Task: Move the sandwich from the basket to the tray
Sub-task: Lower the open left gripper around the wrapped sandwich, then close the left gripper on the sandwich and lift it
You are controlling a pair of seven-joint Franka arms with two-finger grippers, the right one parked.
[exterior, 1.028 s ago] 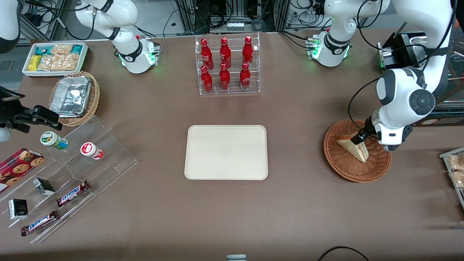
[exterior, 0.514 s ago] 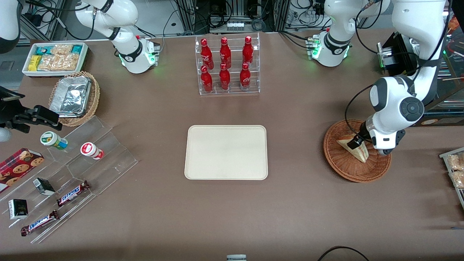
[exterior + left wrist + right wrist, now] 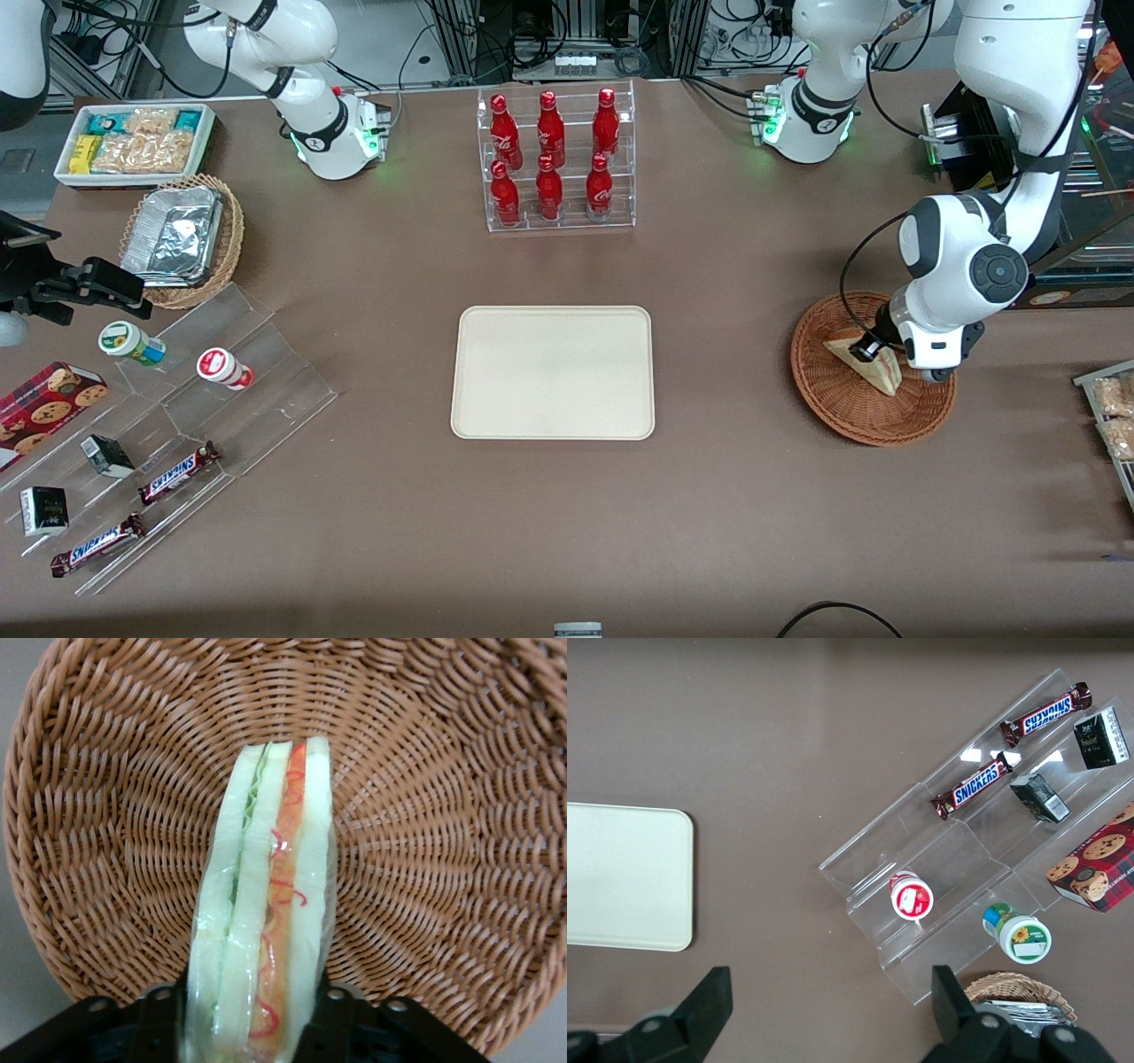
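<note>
Front view: gripper (image 3: 866, 348) down in basket (image 3: 873, 409) at the sandwich (image 3: 877, 372); tray (image 3: 553, 372) well apart, bare. Left wrist view: sandwich (image 3: 266, 921) stands on edge in basket (image 3: 443, 815), jaws gripping both faces.

Seen from the front camera, a clear acrylic rack (image 3: 556, 159) of six red bottles stands at the table's twelve o'clock; a white box of snack packets (image 3: 135, 142) sits at ten; a tan wicker basket holding a foil container (image 3: 182, 239) lies near nine; a clear stepped acrylic stand (image 3: 266, 354) with two Snickers bars (image 3: 177, 471) lies at eight.
</note>
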